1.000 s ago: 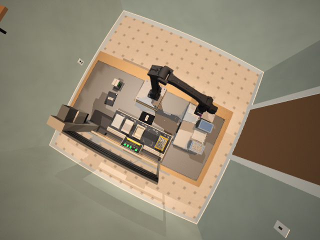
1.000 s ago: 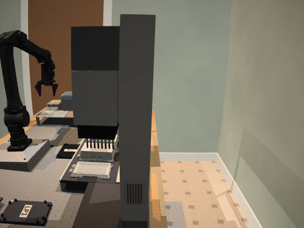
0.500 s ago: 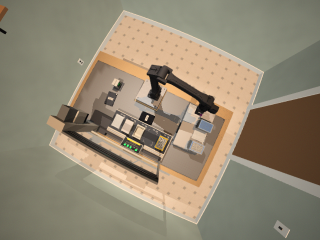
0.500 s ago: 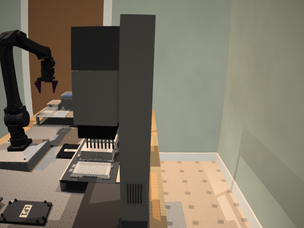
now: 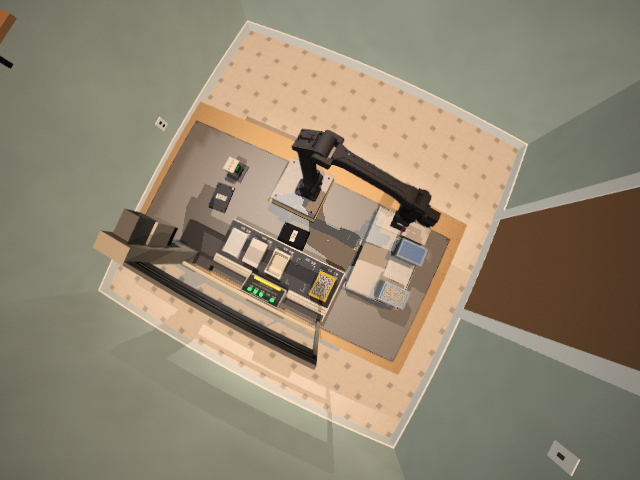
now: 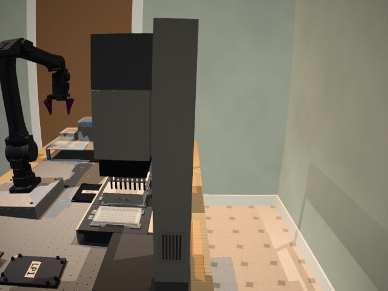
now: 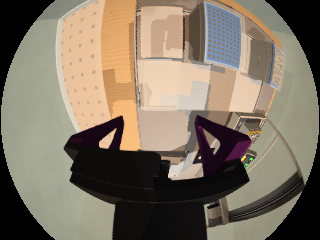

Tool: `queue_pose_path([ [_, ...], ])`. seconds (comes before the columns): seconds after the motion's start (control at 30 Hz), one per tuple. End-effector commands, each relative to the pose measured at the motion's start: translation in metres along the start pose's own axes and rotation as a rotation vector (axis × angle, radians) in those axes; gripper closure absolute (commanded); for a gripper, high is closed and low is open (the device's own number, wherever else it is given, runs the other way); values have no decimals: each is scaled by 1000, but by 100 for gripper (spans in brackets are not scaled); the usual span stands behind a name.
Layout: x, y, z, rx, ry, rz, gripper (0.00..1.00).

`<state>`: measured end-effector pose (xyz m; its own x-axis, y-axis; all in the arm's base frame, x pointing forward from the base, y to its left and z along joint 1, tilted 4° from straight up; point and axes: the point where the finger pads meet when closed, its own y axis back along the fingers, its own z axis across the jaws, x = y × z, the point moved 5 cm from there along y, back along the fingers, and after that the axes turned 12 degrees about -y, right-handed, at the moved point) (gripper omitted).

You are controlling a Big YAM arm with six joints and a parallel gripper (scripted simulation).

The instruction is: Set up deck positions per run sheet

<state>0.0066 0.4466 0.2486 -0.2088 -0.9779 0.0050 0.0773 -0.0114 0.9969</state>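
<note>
In the exterior view, a pale well plate [image 6: 116,216] lies flat on the nearest position of the black deck [image 6: 83,230], with a rack [image 6: 124,195] just behind it under the pipetting head [image 6: 122,103]. Farther back the arm [image 6: 16,131] rises from its base plate [image 6: 46,200]. Beyond it, the gripper [image 6: 58,105] hangs with its purple fingers wide apart and nothing between them, high above the shelf [image 6: 67,145], where a blue-topped rack [image 6: 84,122] stands.
</note>
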Motion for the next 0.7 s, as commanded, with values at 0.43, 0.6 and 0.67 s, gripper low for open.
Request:
queue_pose_path([
  [0.43,-12,59,-4,-11,3,-79,0],
  [0.6,-12,65,-4,-10,3,-73,0],
  [0.67,-11,70,-4,-10,3,-77,0],
])
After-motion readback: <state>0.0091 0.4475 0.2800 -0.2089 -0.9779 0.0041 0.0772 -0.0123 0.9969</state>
